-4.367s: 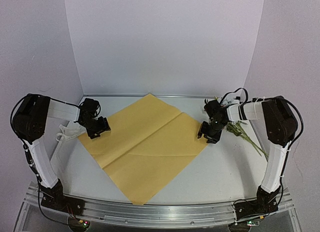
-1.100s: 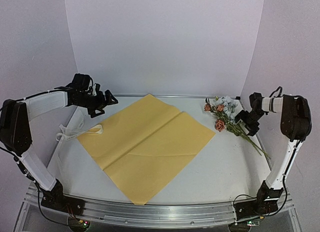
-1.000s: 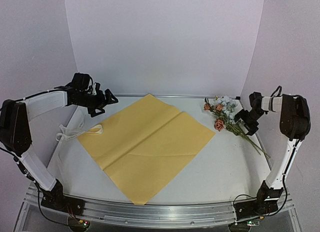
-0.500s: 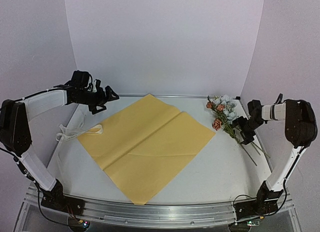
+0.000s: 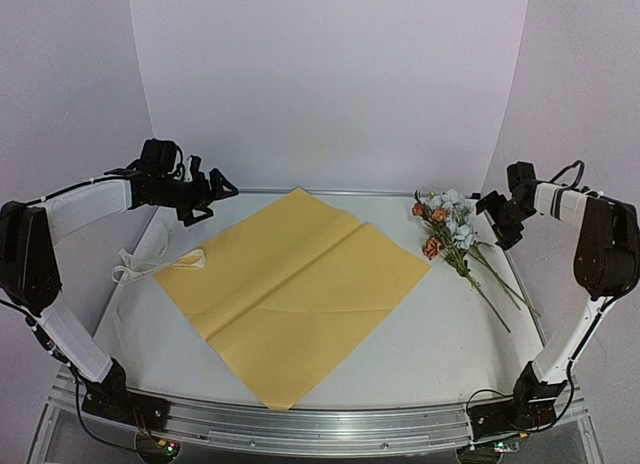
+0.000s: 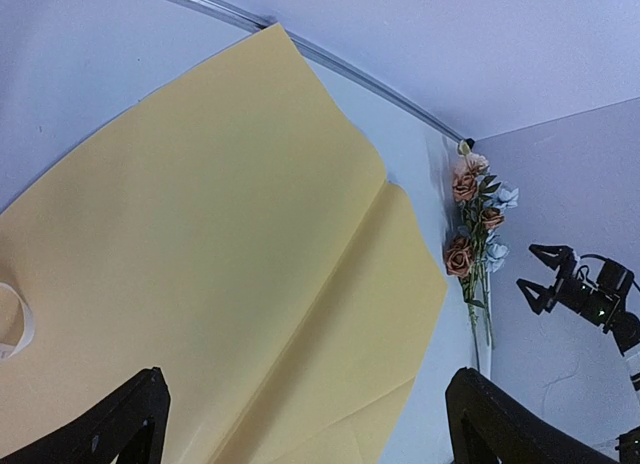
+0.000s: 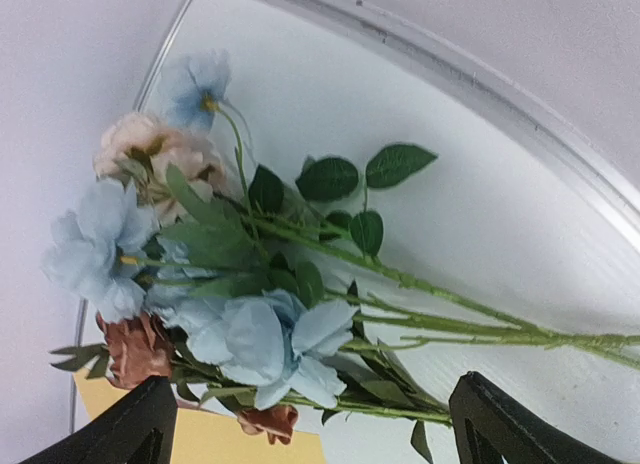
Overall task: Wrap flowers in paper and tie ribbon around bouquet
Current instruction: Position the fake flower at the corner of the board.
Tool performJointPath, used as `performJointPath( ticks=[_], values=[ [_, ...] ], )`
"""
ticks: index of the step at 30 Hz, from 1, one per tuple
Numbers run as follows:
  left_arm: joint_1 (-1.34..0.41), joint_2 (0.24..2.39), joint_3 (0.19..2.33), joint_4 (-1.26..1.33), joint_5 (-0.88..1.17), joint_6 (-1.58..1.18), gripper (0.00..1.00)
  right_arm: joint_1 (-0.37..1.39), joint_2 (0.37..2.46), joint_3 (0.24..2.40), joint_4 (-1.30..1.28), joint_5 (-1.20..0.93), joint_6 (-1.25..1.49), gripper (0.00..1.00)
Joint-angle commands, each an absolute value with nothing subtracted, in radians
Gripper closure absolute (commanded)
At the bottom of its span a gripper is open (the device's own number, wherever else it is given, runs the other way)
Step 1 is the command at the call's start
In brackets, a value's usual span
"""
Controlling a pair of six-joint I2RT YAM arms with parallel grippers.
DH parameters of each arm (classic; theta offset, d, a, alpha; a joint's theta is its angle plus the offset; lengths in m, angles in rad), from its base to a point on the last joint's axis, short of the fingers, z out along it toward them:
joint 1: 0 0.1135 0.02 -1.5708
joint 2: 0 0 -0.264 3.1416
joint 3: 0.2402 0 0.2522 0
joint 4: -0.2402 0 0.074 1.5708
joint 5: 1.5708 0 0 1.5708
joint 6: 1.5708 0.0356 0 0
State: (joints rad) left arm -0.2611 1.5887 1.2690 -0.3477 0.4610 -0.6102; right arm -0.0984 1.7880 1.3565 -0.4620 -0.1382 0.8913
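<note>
White walls (image 5: 330,84) close in a pale table (image 5: 440,334) on three sides. Above its far left corner hangs the left gripper (image 5: 212,204), jaws spread wide with nothing between them. The right gripper (image 5: 492,222) hangs by the far right wall, jaws likewise wide apart and empty, just right of the flowers (image 5: 448,227). These lie on the table, blossoms toward the far edge and right at the paper's right corner, stems trailing toward the near right. The paper (image 5: 290,284) lies flat mid-table like a diamond, yellow-tan face up, creased. At the left lies the ribbon (image 5: 150,266), one looped end resting on the paper's left corner.
</note>
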Motion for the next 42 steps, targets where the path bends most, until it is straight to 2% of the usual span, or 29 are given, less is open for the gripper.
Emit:
performJointPath(
  ticks=[1, 15, 24, 32, 42],
  values=[
    [-0.264, 1.538, 1.268, -0.316, 0.47, -0.613, 0.0, -0.148, 1.864, 1.406, -0.552, -0.096, 0.844, 0.02],
    [-0.264, 1.514, 1.256, -0.309, 0.486, -0.615, 0.0, -0.176, 1.991, 1.467, -0.598, -0.095, 0.831, 0.02],
    [-0.264, 1.504, 1.253, -0.304, 0.492, -0.617, 0.0, -0.182, 2.037, 1.462, -0.606, -0.185, 0.874, 0.02],
    [-0.264, 1.499, 1.244, -0.291, 0.498, -0.623, 0.0, -0.153, 2.014, 1.404, -0.568, -0.242, 0.952, 0.02],
    [-0.265, 1.498, 1.235, -0.282, 0.506, -0.626, 0.0, -0.075, 1.906, 1.23, -0.431, -0.247, 1.097, 0.02]
  ],
)
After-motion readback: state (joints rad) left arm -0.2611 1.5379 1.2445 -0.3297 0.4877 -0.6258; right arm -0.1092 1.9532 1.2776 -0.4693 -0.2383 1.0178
